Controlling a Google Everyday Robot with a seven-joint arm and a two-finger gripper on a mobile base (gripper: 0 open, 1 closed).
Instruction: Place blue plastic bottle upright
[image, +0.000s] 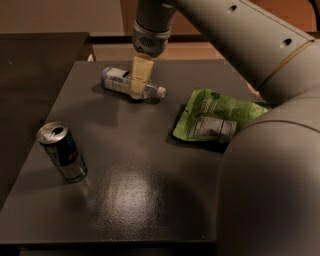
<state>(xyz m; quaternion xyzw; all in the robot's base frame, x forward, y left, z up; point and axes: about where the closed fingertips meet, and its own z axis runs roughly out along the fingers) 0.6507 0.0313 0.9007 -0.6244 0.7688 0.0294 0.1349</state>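
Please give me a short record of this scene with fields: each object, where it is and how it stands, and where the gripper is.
surface: dark table
blue plastic bottle: lying on its side at the far part of the table, white cap pointing right
gripper: over the bottle's middle in the camera view, covering part of it; contact cannot be told
drink can: upright, near left side
green bag: lying flat at the right, apart from the bottle
task state: bottle not yet upright
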